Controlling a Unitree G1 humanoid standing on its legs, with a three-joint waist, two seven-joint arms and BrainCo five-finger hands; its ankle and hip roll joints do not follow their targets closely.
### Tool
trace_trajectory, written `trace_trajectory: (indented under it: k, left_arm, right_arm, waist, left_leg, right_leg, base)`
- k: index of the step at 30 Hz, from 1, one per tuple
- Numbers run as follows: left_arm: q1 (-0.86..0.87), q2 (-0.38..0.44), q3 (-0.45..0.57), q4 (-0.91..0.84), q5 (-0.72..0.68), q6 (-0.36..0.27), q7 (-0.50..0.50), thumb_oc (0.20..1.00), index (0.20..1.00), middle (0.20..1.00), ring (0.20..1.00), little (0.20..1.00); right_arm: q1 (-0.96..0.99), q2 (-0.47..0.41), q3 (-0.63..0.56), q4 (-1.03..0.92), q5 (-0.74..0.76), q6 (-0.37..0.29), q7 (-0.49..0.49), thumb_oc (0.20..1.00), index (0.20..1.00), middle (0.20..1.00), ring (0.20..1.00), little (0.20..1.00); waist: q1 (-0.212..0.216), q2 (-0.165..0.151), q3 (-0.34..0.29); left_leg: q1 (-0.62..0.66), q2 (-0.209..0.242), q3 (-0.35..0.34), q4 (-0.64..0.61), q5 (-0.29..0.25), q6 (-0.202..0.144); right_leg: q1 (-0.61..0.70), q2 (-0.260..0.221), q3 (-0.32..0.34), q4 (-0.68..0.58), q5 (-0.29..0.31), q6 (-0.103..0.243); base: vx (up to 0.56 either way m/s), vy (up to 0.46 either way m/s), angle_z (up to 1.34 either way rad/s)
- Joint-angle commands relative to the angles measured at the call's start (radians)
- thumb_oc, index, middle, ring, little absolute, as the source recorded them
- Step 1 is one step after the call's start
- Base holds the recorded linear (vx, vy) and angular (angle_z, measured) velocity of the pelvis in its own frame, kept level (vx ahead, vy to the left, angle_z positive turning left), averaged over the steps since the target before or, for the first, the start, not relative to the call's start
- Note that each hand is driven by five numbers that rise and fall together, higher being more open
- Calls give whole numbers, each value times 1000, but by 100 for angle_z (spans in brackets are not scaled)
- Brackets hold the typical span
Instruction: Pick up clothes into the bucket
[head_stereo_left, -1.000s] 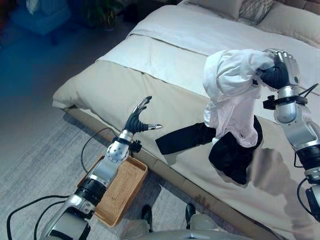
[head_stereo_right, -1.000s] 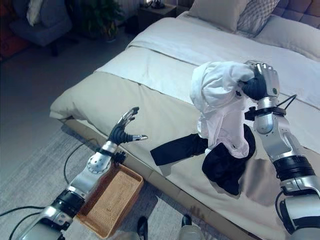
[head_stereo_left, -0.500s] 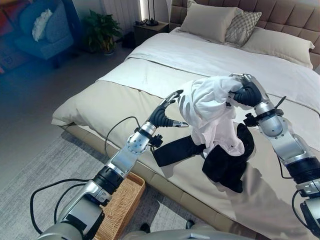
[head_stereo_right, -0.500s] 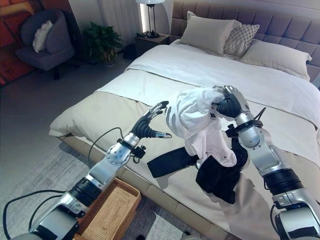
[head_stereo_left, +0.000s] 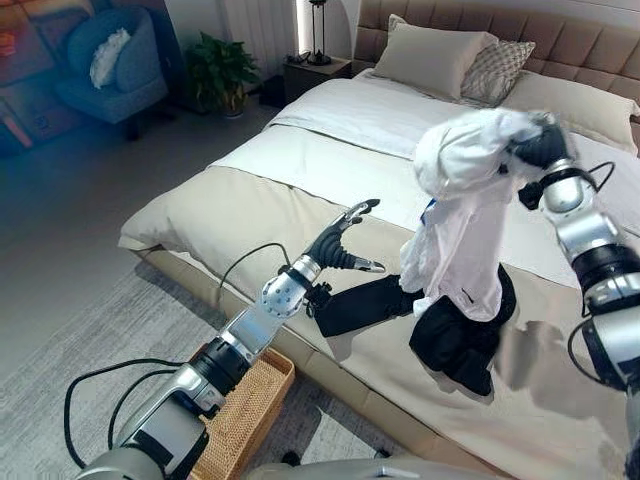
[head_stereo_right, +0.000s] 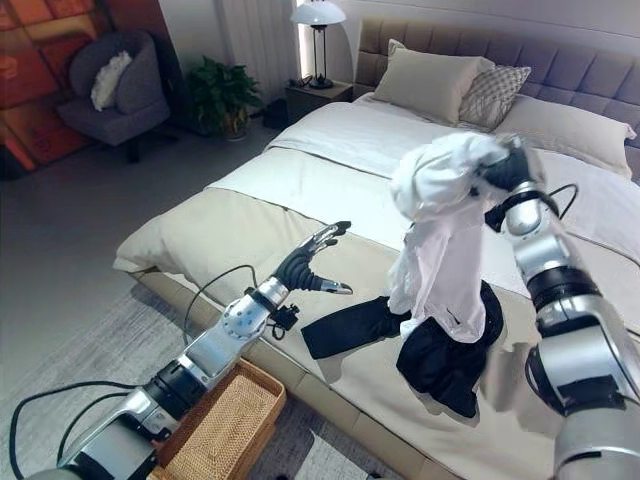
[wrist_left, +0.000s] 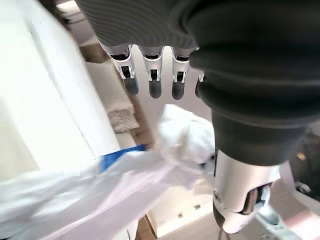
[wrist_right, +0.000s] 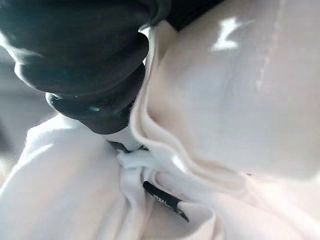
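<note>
Down on the floor beside the bed (head_stereo_right: 200, 235), a woven basket (head_stereo_right: 225, 425) sits below the left arm, well short of its fingers. The left hand (head_stereo_right: 305, 265) reaches over the bed edge with fingers (wrist_left: 152, 82) straight and spread, holding nothing, a black garment (head_stereo_right: 440, 355) lying just past them. Beyond, the right hand (head_stereo_left: 540, 148) grips a white garment (head_stereo_right: 440, 240) aloft, fingers buried in cloth.

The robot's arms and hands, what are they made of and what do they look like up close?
Both arms are jointed silver-grey metal tubes with black bands at the joints. The left hand has slim silver fingers with dark rounded tips and a dark ribbed cover over its palm and thumb base. The right hand wears the same dark cover.
</note>
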Motion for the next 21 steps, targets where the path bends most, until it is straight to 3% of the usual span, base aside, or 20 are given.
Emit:
trace_trajectory:
  k: [1, 2, 5, 7, 8, 9, 17, 21]
  left_arm:
    - [43, 22, 33, 17, -32, -31, 11, 1000, 1000, 1000, 1000, 1000]
    - [73, 23, 43, 53, -22, -35, 20, 1000, 1000, 1000, 1000, 1000]
    - [254, 13, 92, 293, 80, -18, 55, 1000, 1000, 1000, 1000, 1000]
    - [292, 5, 114, 347, 96, -11, 61, 1000, 1000, 1000, 1000, 1000]
    - [326, -3, 134, 406, 110, -1, 65, 1000, 1000, 1000, 1000, 1000]
    - [396, -25, 182, 523, 123, 18, 74, 1000, 1000, 1000, 1000, 1000]
    - [470, -106, 303, 932, 159, 62, 94, 1000, 1000, 1000, 1000, 1000]
    - [466, -124, 336, 1007, 141, 67, 93, 1000, 1000, 1000, 1000, 1000]
  right_arm:
    - [-159, -51, -33, -31, 65, -68, -135, 200, 200, 200, 200, 200]
    - [-153, -51, -40, -37, 64, -76, -146, 213, 213, 213, 213, 213]
    - [-133, -77, -58, -44, 58, -88, -142, 1000, 1000, 1000, 1000, 1000]
    - [-122, -76, -54, -50, 52, -89, -131, 805, 805, 805, 805, 805]
    - [-112, -78, -51, -53, 50, -89, -118, 567, 567, 567, 567, 567]
    - [-85, -84, -51, -49, 43, -86, -99, 200, 200, 200, 200, 200]
    - [-60, -60, -32, 1, 30, -91, -33, 200, 200, 200, 200, 200]
    - [-56, -57, -21, 13, 17, -88, -10, 200, 200, 200, 200, 200]
  waist:
    - [20, -64, -51]
    - [23, -65, -49]
    - [36, -71, -48]
    - [37, -73, -49]
    - [39, -74, -48]
    - [43, -72, -45]
    - [50, -68, -41]
    - [48, -68, -42]
  left_leg:
    - [-46, -13, -4, 99, -90, -6]
    - [-49, -14, -6, 100, -89, -7]
    - [-52, -16, -5, 99, -89, -7]
    - [-53, -17, -5, 101, -89, -7]
    - [-52, -17, -4, 101, -89, -7]
    - [-44, -15, -5, 101, -98, -7]
    - [-50, -16, -3, 99, -91, -9]
    - [-50, -17, -7, 95, -89, -10]
  right_leg:
    - [-46, -11, -9, 82, -14, 22]
    - [-49, -11, -8, 84, -15, 22]
    - [-53, -13, -13, 88, -17, 21]
    - [-54, -13, -12, 90, -17, 20]
    - [-52, -13, -12, 90, -18, 20]
    - [-46, -12, -13, 92, -26, 20]
    - [-52, -13, -18, 93, -25, 19]
    - [-54, -14, -20, 94, -26, 19]
  base:
    - [0, 0, 0]
    - [0, 0, 0]
    - [0, 0, 0]
    - [0, 0, 0]
    - [30, -5, 3]
    - [31, -5, 5]
    - [-7, 9, 4]
    - [0, 0, 0]
